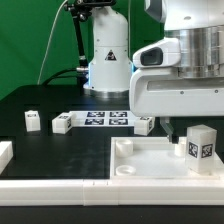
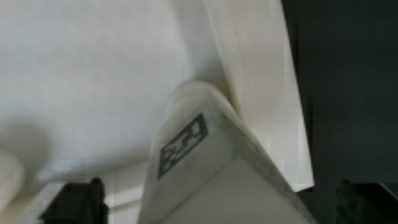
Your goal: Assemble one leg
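Jaws of the gripper stand wide apart, holding nothing; the leg stands upright between them, untouched, on the panel, at four o'clock in the exterior view. Likely step: seating it in a corner socket; next calls for closing squarely, then twisting

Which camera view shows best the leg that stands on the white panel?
The exterior view: the leg is seen whole, standing upright on the panel, its tag facing the camera. The wrist view shows only part of it, very close and blurred, with the tag at a slant.
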`<state>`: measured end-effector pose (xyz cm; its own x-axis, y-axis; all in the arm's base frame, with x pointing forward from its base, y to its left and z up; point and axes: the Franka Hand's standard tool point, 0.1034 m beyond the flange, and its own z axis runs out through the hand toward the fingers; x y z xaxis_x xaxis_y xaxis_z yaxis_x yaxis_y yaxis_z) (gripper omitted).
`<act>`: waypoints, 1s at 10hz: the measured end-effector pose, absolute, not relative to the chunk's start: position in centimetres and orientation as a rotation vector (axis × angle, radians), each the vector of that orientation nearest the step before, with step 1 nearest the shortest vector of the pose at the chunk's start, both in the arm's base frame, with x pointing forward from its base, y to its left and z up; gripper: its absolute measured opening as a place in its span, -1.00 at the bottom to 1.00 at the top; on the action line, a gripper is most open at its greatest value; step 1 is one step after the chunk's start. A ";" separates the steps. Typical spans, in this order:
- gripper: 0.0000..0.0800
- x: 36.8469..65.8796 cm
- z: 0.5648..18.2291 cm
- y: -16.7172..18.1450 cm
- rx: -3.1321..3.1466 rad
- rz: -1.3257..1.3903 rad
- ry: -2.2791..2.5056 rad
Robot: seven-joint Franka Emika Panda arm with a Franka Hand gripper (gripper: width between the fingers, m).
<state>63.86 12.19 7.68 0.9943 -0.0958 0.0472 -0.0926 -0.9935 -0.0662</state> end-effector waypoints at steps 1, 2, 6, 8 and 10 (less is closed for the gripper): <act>0.62 63.8 7.7 12.2 -3.080 -0.079 0.018; 0.62 63.9 7.8 11.9 -3.080 -0.085 -0.121; 0.55 64.0 7.8 11.7 -3.069 -0.094 -0.382; 0.10 64.0 7.8 11.7 -3.070 -0.093 -0.369; -0.27 64.0 7.8 11.7 -3.073 -0.093 -0.334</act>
<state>64.02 11.68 7.76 0.9749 0.2130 0.0648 0.2160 -0.9755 -0.0422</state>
